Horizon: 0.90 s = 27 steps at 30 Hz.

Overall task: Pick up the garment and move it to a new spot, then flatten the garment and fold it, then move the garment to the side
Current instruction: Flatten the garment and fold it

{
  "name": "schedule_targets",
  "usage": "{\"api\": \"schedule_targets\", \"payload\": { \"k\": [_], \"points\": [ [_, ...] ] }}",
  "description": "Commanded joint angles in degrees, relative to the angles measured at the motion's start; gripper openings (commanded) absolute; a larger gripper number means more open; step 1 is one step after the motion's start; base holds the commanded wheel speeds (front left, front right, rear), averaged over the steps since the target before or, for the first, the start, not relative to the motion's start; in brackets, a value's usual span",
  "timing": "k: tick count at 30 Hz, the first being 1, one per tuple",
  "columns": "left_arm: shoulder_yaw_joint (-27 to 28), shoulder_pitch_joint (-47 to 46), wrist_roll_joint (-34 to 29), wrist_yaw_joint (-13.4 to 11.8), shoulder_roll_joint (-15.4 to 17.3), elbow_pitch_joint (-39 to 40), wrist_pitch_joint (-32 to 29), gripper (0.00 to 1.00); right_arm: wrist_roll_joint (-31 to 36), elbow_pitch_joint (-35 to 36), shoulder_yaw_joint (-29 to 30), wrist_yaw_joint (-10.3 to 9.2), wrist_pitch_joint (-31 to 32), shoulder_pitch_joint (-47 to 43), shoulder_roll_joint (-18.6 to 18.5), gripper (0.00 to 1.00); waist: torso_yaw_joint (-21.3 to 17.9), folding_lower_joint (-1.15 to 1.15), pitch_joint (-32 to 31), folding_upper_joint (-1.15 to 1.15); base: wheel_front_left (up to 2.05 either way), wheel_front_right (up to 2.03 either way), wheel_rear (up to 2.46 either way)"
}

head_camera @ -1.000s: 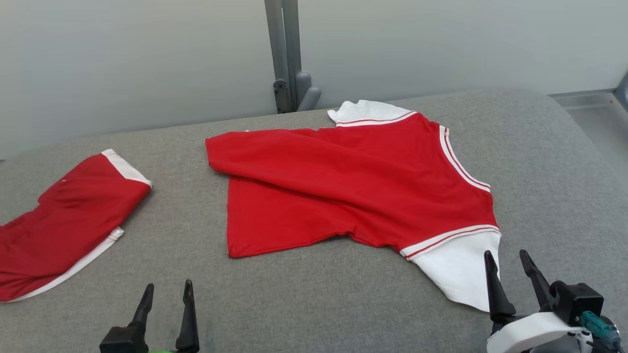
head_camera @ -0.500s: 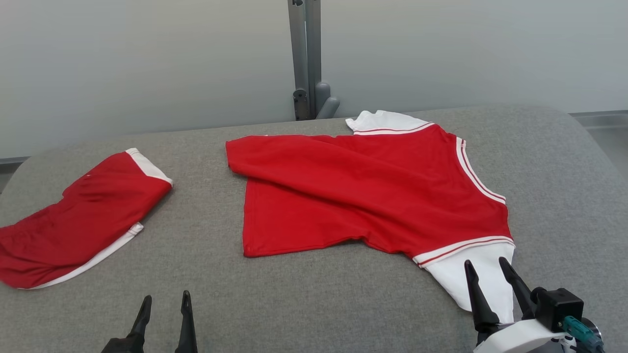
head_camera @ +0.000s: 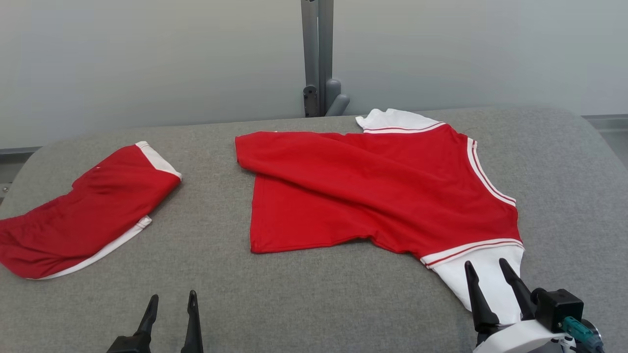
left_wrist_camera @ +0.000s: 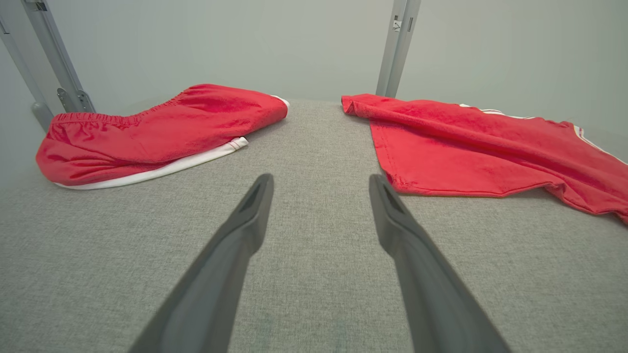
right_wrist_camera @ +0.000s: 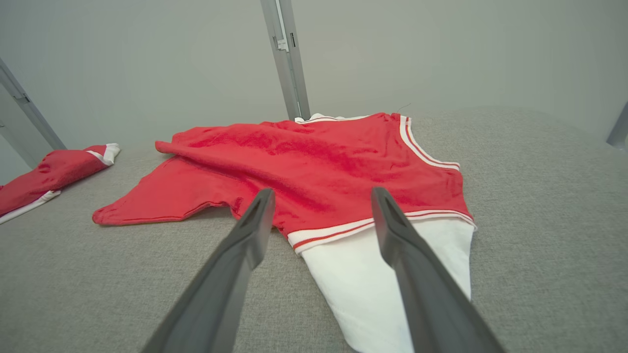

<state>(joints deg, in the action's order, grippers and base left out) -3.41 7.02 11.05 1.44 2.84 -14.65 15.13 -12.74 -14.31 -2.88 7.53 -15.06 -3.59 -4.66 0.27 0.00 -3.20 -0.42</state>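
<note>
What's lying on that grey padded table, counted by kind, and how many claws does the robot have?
Red T-shirt with white sleeves: 1
Red shorts with white trim: 1
Dark two-fingered grippers: 2 (left gripper, right gripper)
Total: 4

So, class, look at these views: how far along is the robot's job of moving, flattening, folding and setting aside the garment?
Done: apparently nothing; the red shirt lies rumpled on the grey table, the red shorts bundled at the left. In hand: nothing, left gripper and right gripper open, the right near the white sleeve. Left: lift, flatten, fold, set aside.
</note>
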Motion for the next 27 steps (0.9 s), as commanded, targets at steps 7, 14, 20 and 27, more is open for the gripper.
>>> {"api": "schedule_targets", "payload": {
  "k": [7,14,20,27],
  "points": [
    [-1.14,-1.88,0.65,0.59,0.1,-0.96,0.01,1.0,-0.12,-0.73,-0.03,-0.08,-0.16,-0.22,-0.15,1.0,-0.01,0.0,1.55,0.42,0.0,0.0,0.0],
    [-3.68,-6.99,3.17,2.23,0.1,-3.55,0.01,1.0,-0.07,-1.64,-0.27,-0.08,-0.16,1.72,-0.84,1.0,-1.2,0.0,6.98,0.42,0.0,0.0,0.0],
    [-4.99,-13.75,5.7,3.37,0.11,-8.12,0.01,1.0,-0.23,-1.8,-0.69,-0.08,-0.16,4.56,-1.01,1.0,-3.33,0.0,12.27,0.42,0.0,0.0,0.0],
    [-5.49,-19.43,7.81,4.57,0.12,-13.31,0.01,1.0,0.13,-1.85,-0.42,-0.08,-0.16,6.61,-0.76,1.0,-6.69,0.0,16.17,0.42,0.0,0.0,0.0]
  ]
}}
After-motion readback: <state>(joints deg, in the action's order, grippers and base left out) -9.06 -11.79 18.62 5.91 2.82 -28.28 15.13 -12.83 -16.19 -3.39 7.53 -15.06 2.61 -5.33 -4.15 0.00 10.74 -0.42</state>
